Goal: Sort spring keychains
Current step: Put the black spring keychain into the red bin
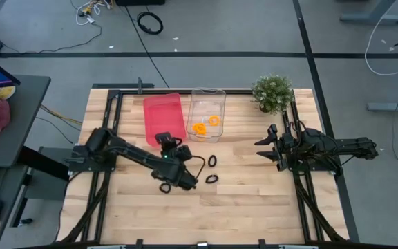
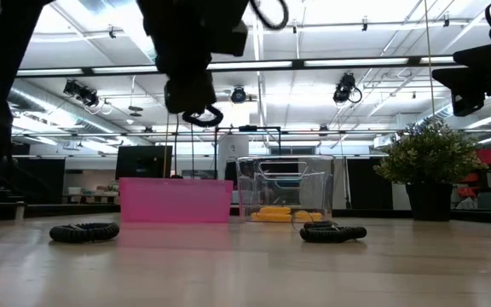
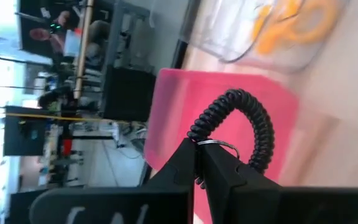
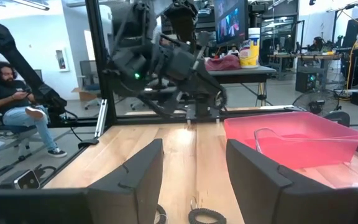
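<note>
My left gripper [image 1: 166,140] hangs above the table just in front of the pink bin [image 1: 163,117] and is shut on a black spring keychain [image 3: 247,118], which the low view shows below the fingers [image 2: 203,115]. Three more black keychains lie flat on the wood [image 1: 213,160] [image 1: 211,178] [image 1: 164,187]. Orange keychains [image 1: 200,128] rest on the floor of the clear bin [image 1: 207,97]. My right gripper [image 1: 267,145] waits open near the table's right side, touching nothing. My left gripper pinches the black keychain between its two fingertips [image 3: 188,158] at the end with the metal ring [image 3: 219,144]. The coiled loop arches out beyond the fingertips. It is lifted clear of the table, in front of the pink bin.
A potted plant [image 1: 273,92] stands at the far right corner beside the clear bin. The two bins sit side by side at the far edge. Bare wood spreads across the near half of the table [image 1: 254,214]. A seated person [image 4: 14,106] shows beyond the table's left side.
</note>
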